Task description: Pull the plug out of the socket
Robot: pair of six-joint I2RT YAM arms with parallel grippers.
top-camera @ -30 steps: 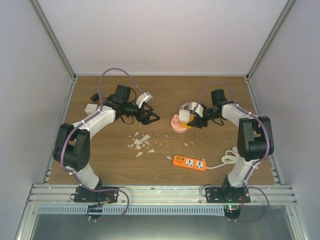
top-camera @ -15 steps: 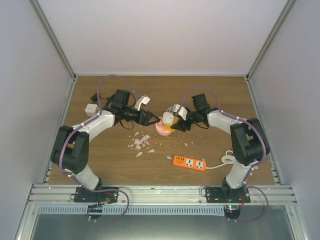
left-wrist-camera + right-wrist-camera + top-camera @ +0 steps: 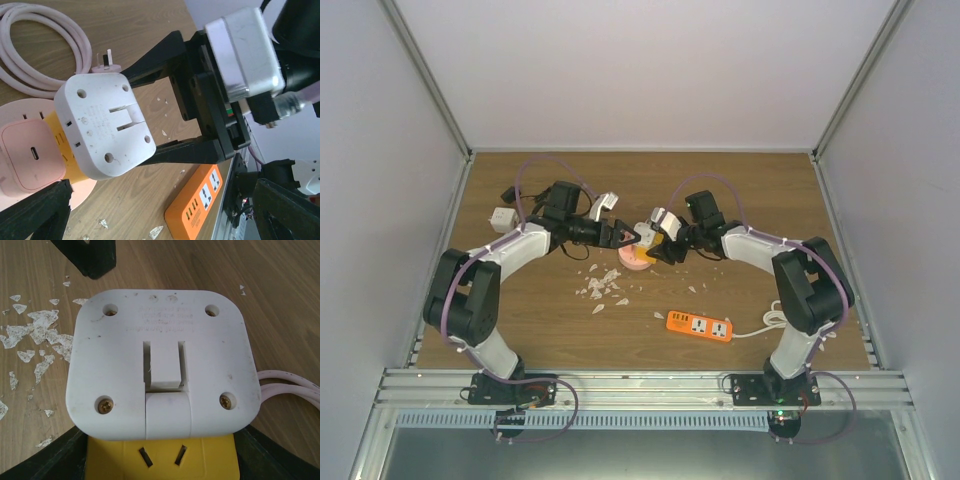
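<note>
Lying nearest the arm bases, an orange rectangular plastic power strip [image 3: 700, 325] rests on the brown wooden surface [image 3: 740, 190], with a coiled white cable [image 3: 781, 318] just beside its right end. Left of the strip is a scatter of small white scraps [image 3: 603, 285].

Beyond these, the two arms meet at mid-surface. The right end effector [image 3: 652, 246] pinches a square white-backed, yellow-bodied plastic plug block [image 3: 107, 125] between its black fingers, one pressed to each side. The block's yellow body sits against a round pink plastic socket base [image 3: 633, 260], the two joined. The left wrist view shows a pink cable [image 3: 45, 45] looped behind the base, ending in a pink three-pin plug [image 3: 102, 62].

The left end effector [image 3: 624, 237] faces the block from the other side, its fingers spread wide and gripping nothing.

Farther back on the left lies a small white square adapter [image 3: 502, 217], well apart from the rest.
</note>
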